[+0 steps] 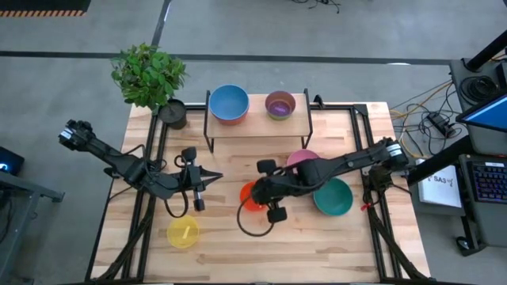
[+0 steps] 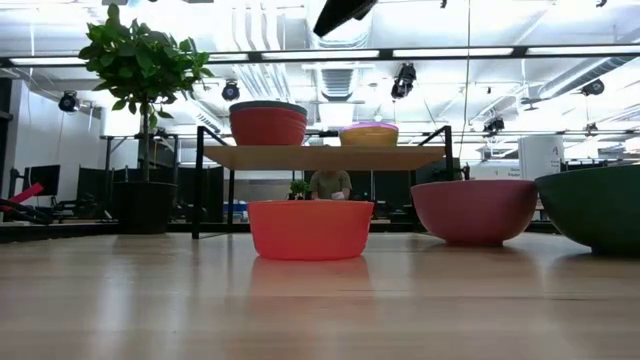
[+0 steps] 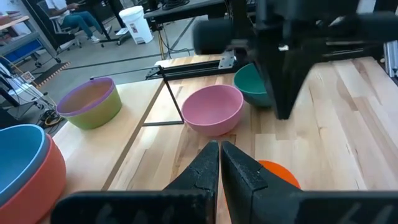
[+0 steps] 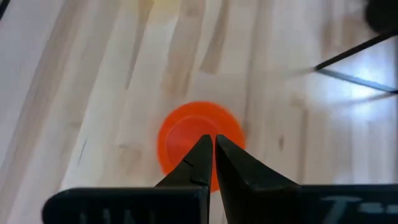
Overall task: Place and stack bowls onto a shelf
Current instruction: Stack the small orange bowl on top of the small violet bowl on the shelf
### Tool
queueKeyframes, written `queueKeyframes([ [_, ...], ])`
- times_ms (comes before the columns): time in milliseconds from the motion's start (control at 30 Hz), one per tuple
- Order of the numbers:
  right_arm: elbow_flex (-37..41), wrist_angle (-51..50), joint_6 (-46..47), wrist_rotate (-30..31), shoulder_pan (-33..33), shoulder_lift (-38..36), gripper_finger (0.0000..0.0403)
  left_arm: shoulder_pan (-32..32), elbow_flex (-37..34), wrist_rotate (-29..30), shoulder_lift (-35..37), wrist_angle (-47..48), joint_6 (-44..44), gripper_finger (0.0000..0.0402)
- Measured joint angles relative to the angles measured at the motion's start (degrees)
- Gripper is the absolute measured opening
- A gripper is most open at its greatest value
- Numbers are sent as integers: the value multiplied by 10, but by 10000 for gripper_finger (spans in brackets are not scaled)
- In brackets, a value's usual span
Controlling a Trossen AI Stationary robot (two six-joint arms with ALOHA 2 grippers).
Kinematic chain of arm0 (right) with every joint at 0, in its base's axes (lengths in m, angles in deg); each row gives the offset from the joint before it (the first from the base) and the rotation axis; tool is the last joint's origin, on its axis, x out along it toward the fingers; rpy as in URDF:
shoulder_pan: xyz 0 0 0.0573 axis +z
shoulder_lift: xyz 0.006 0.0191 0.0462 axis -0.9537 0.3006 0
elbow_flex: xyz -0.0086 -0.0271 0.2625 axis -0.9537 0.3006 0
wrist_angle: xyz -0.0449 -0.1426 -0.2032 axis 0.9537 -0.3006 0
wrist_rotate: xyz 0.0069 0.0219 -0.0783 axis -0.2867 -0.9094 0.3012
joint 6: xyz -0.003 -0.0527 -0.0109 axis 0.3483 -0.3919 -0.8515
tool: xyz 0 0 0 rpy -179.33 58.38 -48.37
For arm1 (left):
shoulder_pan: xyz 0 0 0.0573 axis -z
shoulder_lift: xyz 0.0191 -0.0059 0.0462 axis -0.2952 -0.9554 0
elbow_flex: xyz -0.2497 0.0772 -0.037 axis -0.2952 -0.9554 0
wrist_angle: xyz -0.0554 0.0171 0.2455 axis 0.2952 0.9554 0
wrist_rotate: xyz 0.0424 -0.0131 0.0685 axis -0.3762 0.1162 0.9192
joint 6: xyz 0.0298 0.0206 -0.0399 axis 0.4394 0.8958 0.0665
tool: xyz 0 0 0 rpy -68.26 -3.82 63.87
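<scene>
Right gripper [image 4: 209, 146] narrow, fingers together, holding nothing, above orange bowl [image 1: 252, 195] at table centre. Left gripper [image 3: 219, 155] likewise closed, empty, left of it. Shelf [image 1: 257, 120] far, carrying blue-in-red bowls [image 1: 229, 104] and purple-in-green bowls [image 1: 280, 104].

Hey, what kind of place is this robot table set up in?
Most likely a robotics lab or workshop in an industrial-style hall. The low view shows exposed ducts and strip lights overhead, the high view shows a concrete floor and a cabled computer workstation, and a seated person works at benches behind.
</scene>
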State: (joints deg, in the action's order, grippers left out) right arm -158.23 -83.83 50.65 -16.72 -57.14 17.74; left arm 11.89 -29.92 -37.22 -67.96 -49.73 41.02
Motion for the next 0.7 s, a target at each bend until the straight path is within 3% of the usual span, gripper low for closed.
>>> queueKeyframes([
  [167, 12, 6, 61, -53, 1, 30, 56, 0, 0, 0, 0, 2, 0, 0],
  [433, 13, 29, 97, -55, 13, 117, 173, 0, -1, 0, 0, 16, 0, 0],
  [567, 13, 21, 121, -55, 11, 159, 196, 0, -3, -1, 0, 21, 1, 0],
  [700, 14, 24, 136, -51, 11, 198, 195, 0, -3, -1, 0, 25, -2, 0],
])
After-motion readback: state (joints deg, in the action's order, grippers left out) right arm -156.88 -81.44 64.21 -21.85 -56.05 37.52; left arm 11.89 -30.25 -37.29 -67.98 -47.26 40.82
